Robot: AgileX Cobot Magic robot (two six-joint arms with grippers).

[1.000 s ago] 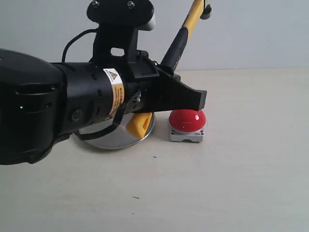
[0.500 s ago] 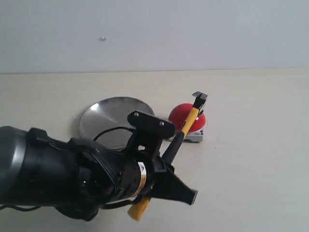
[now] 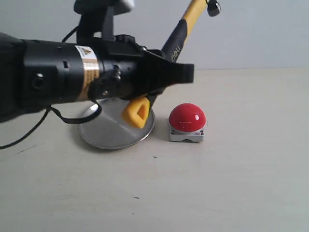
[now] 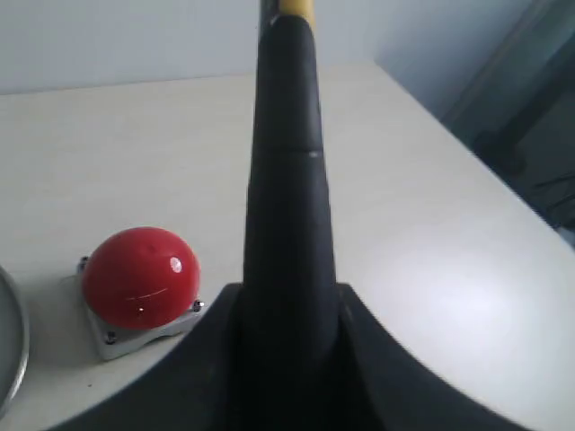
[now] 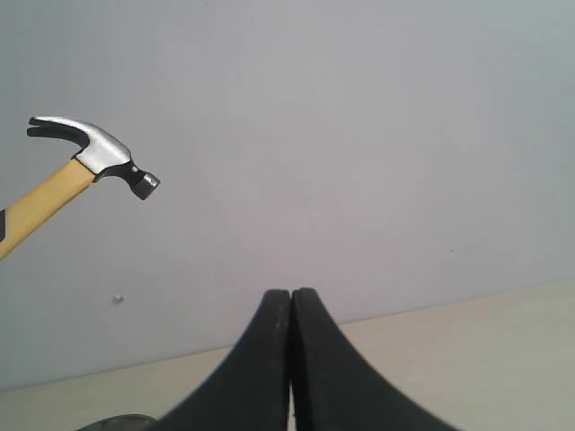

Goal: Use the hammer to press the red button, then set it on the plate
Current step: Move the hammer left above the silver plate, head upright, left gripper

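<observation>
My left gripper (image 3: pixel 182 73) (image 4: pixel 284 296) is shut on the black grip of the hammer (image 3: pixel 179 34) (image 4: pixel 282 171). The hammer slants up and to the right, with its shiny steel head (image 5: pixel 101 153) high in the air and its yellow end (image 3: pixel 136 112) hanging over the plate (image 3: pixel 104 137). Right of the plate stands the red button (image 3: pixel 187 117) (image 4: pixel 140 276) on its grey base, below the raised hammer and not touched by it. The right gripper (image 5: pixel 290 296) is shut on nothing and does not show in the exterior view.
The bulky black left arm (image 3: pixel 53 72) fills the upper left of the exterior view and hides the plate's far side. A pale wall rises behind the beige table (image 3: pixel 231 183). The table's edge (image 4: pixel 476 166) runs right of the button in the left wrist view.
Half a second ago the left arm was low, with the hammer head down at the red button. Now it has swung back up with the hammer still held, as a second ago.
</observation>
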